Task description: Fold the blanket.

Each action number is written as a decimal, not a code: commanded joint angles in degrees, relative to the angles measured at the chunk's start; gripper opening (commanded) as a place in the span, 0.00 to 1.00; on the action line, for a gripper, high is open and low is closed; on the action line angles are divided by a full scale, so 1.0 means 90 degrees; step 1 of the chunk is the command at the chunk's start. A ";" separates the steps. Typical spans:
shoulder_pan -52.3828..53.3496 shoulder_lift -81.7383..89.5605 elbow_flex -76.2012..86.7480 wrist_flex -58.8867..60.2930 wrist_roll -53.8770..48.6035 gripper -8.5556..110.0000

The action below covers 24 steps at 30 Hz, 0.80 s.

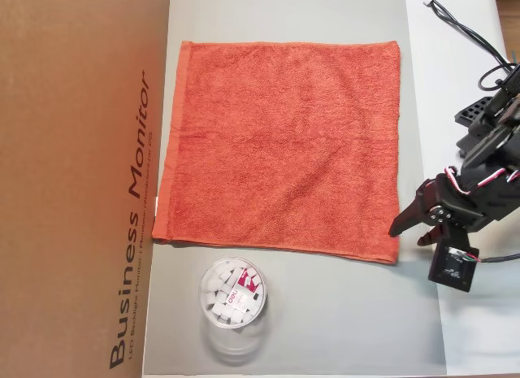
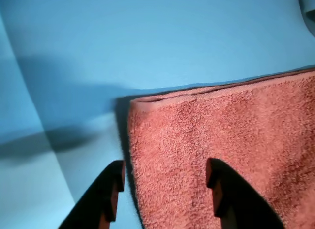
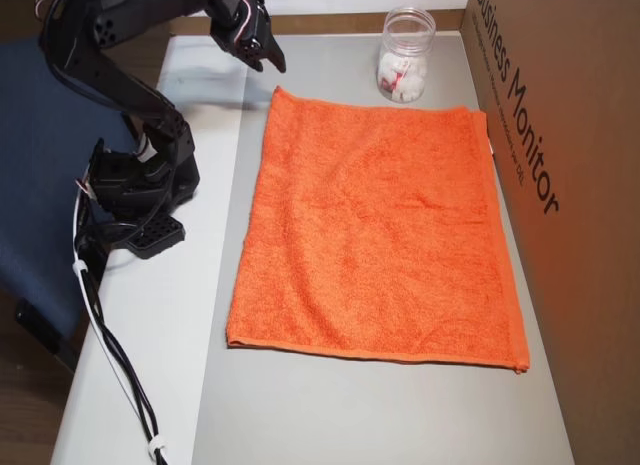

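The blanket (image 1: 284, 142) lies flat on the counter (image 1: 341, 313), folded in half. I have the gripper (image 2: 165, 182) released, jaws straddling its corner in the wrist view, so I judge this the approach; next I must descend and pinch that corner.

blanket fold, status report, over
Gripper open, jaws straddling the blanket's near corner edge. Blanket flat, folded in half on the grey mat. Clear tub sits just off the hem, apart from it; cardboard box along the far side.
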 commanded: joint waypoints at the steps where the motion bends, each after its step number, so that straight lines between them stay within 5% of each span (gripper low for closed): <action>1: -0.0078 -0.0195 -0.0303 -0.0156 -0.0117 0.21; 24: -0.0078 -0.1670 -0.0293 -0.1143 -0.0059 0.21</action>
